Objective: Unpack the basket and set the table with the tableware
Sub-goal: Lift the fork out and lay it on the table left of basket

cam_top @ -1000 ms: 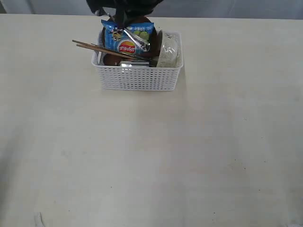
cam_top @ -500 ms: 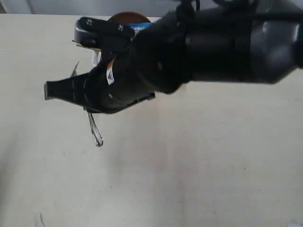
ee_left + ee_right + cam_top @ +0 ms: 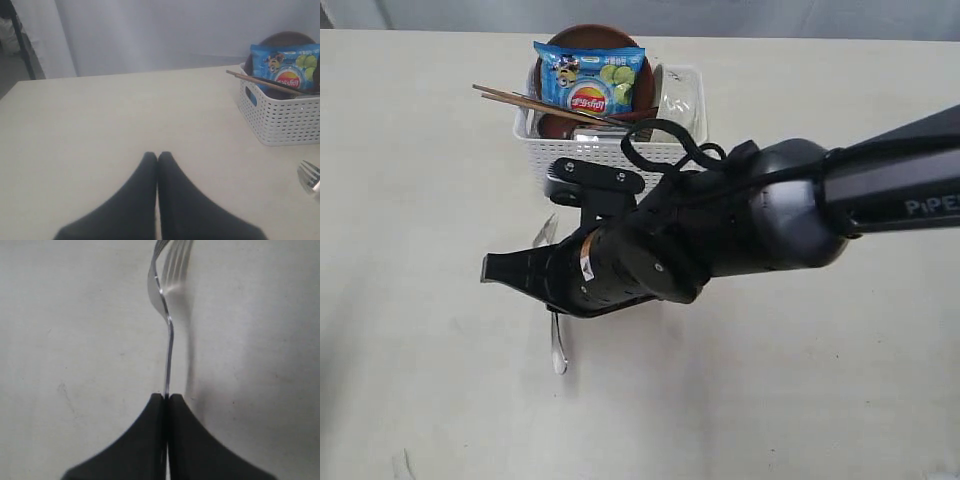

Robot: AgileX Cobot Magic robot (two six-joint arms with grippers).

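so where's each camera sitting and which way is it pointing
Exterior: high above the table, looking down at the basket; the right arm crosses it.
Left wrist: low over the table, facing the basket side-on; its shut left gripper shows.
Right wrist: looking down along the right gripper, shut on the fork.
Shared: the basket in exterior and left wrist; the fork in all three.

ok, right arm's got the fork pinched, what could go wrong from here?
1. The right gripper holds the fork edge-on, only at its fingertips, with most of the length sticking out. It could pivot or slip before it is set down.
2. The chopsticks jut out over the basket rim. A next reach into it may snag them and flick them out.
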